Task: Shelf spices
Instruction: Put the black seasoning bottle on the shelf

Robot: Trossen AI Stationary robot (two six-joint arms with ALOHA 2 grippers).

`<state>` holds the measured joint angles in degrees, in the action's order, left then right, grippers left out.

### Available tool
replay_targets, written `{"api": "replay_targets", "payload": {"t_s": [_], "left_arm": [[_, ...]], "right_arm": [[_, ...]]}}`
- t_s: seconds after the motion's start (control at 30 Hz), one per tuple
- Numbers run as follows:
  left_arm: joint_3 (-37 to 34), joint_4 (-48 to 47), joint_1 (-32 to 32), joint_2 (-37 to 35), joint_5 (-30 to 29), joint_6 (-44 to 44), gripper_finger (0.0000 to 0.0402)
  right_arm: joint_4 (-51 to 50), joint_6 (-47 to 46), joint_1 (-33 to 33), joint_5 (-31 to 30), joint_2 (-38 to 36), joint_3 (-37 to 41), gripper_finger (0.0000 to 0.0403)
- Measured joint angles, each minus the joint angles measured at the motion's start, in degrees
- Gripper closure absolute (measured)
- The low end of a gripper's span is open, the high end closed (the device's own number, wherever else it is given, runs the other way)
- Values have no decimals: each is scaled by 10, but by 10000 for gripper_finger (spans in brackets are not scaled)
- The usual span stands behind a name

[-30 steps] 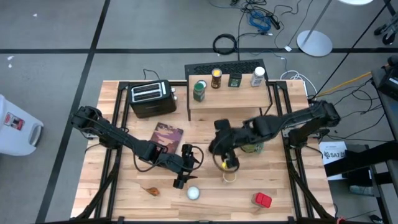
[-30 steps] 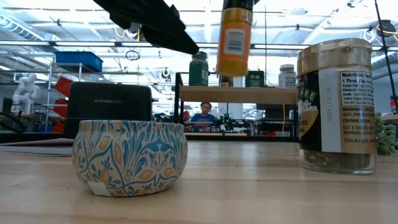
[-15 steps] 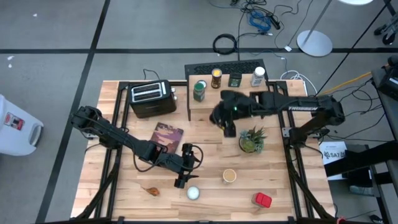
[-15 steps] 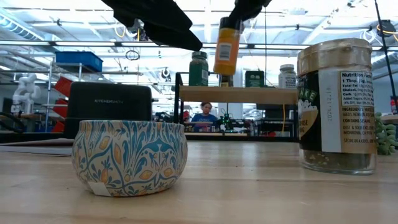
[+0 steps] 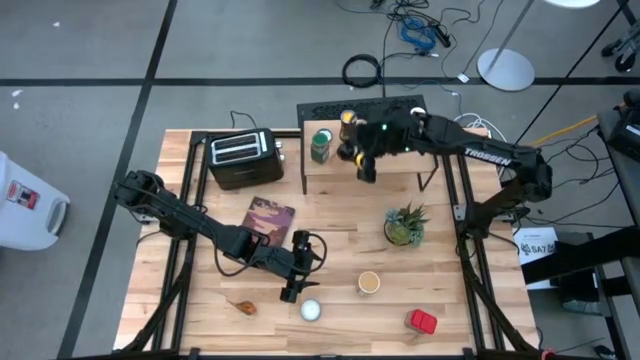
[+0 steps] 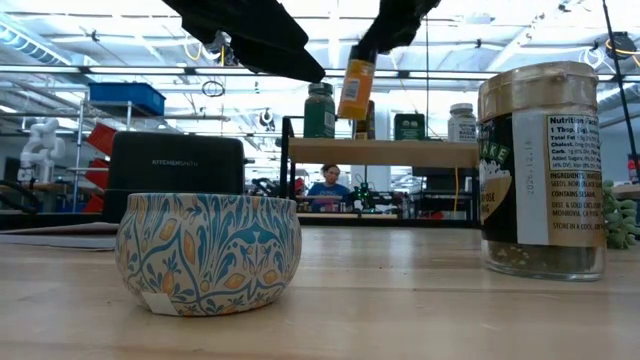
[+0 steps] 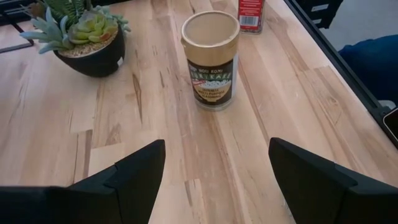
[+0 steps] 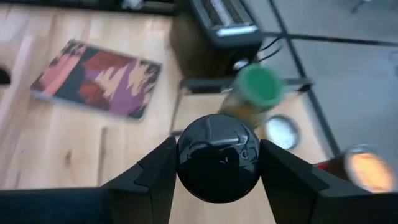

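Yellow-labelled jar (image 6: pixel 356 88), black cap (image 8: pixel 217 158), hangs tilted in the right gripper (image 5: pixel 365 165) over the shelf (image 5: pixel 400 152), near its front edge. We read the fingers (image 8: pixel 160 169) as clamped on the cap sides. We judge it rigid, light, probably smooth plastic, so a cap-only hold can let it swing or slip. A grip lower on the body would be steadier.

Green-lid jar (image 5: pixel 320 146) and others already stand on the shelf.

Left gripper (image 5: pixel 297 282) waits low over the table, fingers spread and empty, tan-lid jar (image 7: pixel 210 60) ahead of it.
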<state>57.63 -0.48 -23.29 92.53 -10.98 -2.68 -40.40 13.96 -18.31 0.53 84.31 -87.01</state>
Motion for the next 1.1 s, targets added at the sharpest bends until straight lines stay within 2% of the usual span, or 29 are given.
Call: {"api": "replay_targets", "payload": {"t_s": [0.4,0.83,1.1], "left_arm": [[0,-1,0,0,0,4,104],[0,-6,0,0,0,1,104],[0,-5,-1,0,0,0,104]], "right_arm": [[-33,-75,-72,44,31,-102,216],[-175,-73,-73,38,104,-229,216],[-221,-77,-88,40,142,-261,216]]}}
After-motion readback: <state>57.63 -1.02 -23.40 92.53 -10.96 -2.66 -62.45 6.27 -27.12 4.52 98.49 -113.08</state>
